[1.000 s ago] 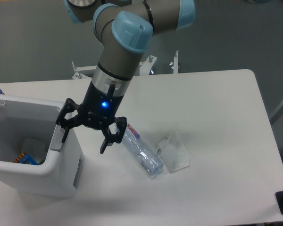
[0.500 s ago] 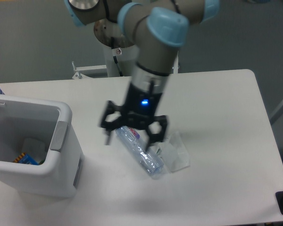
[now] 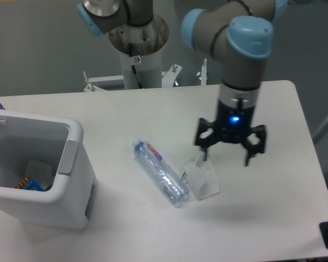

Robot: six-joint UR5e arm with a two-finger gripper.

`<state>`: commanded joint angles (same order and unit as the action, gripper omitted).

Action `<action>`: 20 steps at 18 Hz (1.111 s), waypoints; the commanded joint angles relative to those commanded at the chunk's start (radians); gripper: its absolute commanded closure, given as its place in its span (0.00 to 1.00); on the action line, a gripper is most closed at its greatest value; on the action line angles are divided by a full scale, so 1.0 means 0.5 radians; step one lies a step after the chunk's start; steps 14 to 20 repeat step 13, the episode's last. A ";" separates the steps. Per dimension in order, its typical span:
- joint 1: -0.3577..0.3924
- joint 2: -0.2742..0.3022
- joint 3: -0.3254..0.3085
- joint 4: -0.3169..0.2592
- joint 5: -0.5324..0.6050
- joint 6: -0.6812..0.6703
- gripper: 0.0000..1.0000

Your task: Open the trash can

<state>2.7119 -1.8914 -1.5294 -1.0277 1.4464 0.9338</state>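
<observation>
The white boxy trash can (image 3: 76,204) stands at the table's left front with its top open, so I see inside it; some rubbish lies at the bottom. Its grey push tab (image 3: 69,158) sits on the right rim. The lid itself is not in view. My gripper (image 3: 228,155) is open and empty, hanging over the table right of centre, far from the can, with its fingers spread just above and right of a clear plastic bag.
A clear plastic bottle (image 3: 160,172) lies on its side mid-table. A crumpled clear plastic bag (image 3: 202,177) lies beside it, under my left finger. The white table (image 3: 273,218) ends at the right and front; a metal frame stands behind it.
My gripper has swung from the can's right rim across the bottle to the right side of the table. The can, bottle and bag have not moved.
</observation>
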 joint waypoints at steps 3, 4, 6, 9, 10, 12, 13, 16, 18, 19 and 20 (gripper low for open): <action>0.034 -0.006 0.009 0.000 -0.006 0.120 0.00; 0.034 -0.018 0.009 0.003 0.000 0.163 0.00; 0.034 -0.019 -0.006 0.009 0.000 0.261 0.00; 0.031 -0.012 -0.006 0.018 -0.003 0.387 0.00; 0.031 -0.009 -0.006 0.015 0.000 0.427 0.00; 0.028 -0.009 -0.009 0.015 0.012 0.446 0.00; 0.025 -0.006 -0.009 0.015 0.046 0.449 0.00; 0.025 -0.006 -0.009 0.015 0.046 0.449 0.00; 0.025 -0.006 -0.009 0.015 0.046 0.449 0.00; 0.025 -0.006 -0.009 0.015 0.046 0.449 0.00; 0.025 -0.006 -0.009 0.015 0.046 0.449 0.00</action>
